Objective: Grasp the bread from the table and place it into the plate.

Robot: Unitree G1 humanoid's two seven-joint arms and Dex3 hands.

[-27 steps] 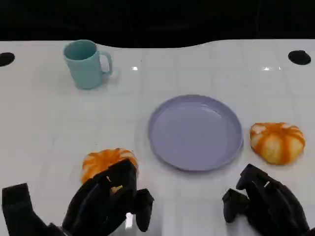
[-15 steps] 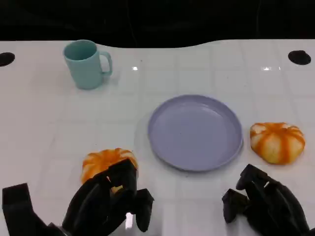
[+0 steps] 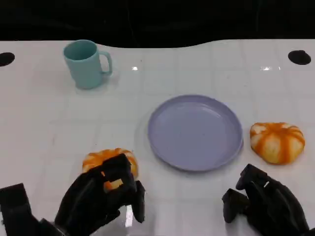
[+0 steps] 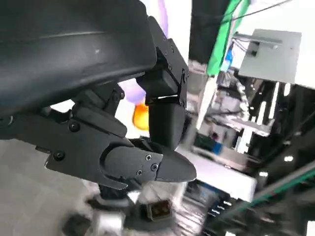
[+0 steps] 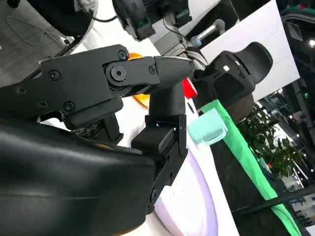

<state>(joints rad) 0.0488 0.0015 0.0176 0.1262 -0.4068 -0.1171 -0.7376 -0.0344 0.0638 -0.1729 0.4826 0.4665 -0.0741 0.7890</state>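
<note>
An orange-and-white bread roll lies on the white table, left of the lavender plate. My left hand reaches over the roll's near side with its fingers nearly closed. A bit of orange shows between them, and I see no grip on the roll. In the left wrist view the fingers are nearly together, with a patch of the roll beyond them. A second roll lies right of the plate. My right hand hovers near the table's front edge, just short of that roll, holding nothing. The plate has nothing on it.
A teal mug stands at the back left, well away from both hands. Two black round holes mark the table's far corners. The right wrist view shows the mug past my right hand's fingers.
My left hand has turned slightly in place. Both rolls, the plate and the right hand stay where they were.
</note>
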